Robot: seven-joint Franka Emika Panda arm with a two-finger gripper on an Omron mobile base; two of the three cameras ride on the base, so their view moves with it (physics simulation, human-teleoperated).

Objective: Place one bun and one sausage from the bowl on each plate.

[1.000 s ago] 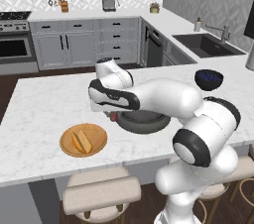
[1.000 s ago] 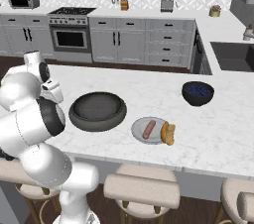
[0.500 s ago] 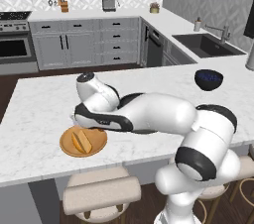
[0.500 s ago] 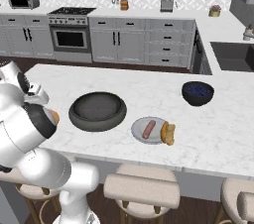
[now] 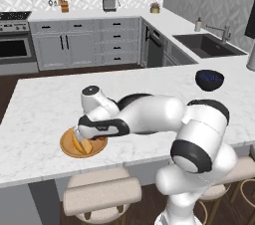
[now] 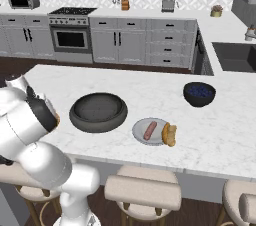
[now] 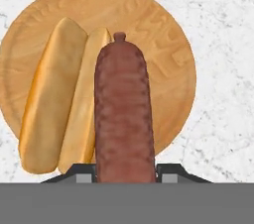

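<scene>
While the pincer point(image 7: 124, 171) pinches the sausage point(image 7: 123, 114) by one end, its long axis lies parallel to the bun point(image 7: 59, 99), just above the wooden plate point(image 7: 163, 44), with free wood beside the bun.

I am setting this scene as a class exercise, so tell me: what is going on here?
The white robot arm's gripper holds a slim reddish-brown sausage over the tan wooden plate, where a golden split bun already lies. The light grey plate already carries a sausage and a bun. The wide dark bowl looks empty, so this seems to be the last item.
</scene>
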